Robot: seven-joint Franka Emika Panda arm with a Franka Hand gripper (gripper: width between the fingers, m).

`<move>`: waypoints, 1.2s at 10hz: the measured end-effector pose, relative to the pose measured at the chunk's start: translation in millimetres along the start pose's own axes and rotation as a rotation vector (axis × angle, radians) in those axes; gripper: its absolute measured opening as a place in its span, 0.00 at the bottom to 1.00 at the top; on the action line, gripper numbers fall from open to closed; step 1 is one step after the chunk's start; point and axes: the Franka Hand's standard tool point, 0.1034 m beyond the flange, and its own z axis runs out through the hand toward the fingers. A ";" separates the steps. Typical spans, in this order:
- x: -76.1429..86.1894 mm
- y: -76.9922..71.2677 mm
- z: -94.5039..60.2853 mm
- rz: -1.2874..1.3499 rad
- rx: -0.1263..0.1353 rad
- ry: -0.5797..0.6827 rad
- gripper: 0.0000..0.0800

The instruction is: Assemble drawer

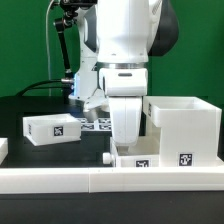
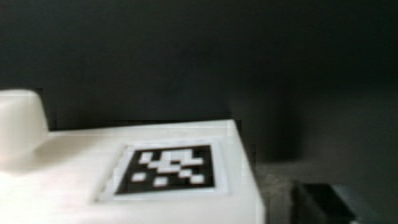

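The large boxy housing [image 1: 186, 124] stands at the exterior view's right, a tag on its front. One small tray [image 1: 52, 128] lies at the left. A second small tray [image 1: 140, 160] sits beside the housing, right under my gripper [image 1: 124, 150]. In the wrist view this tray's white tagged face [image 2: 169, 168] fills the lower part. One dark fingertip [image 2: 349, 202] shows beside the tray's edge with a gap between them; the other finger is hidden. The jaws look spread and hold nothing.
The long low white rail [image 1: 90, 180] runs along the front. The marker board [image 1: 98, 125] lies behind the arm. A black stand [image 1: 66, 50] rises at the back left. A white rounded part [image 2: 18, 125] shows in the wrist view.
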 end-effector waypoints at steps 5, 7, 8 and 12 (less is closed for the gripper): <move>-10.1 8.2 -46.4 -0.001 0.012 -0.028 0.81; -28.9 17.8 -62.8 -0.018 0.012 -0.039 0.81; -26.9 15.8 -59.0 -0.014 0.015 -0.035 0.81; -58.0 15.6 -35.0 -0.076 0.017 0.059 0.81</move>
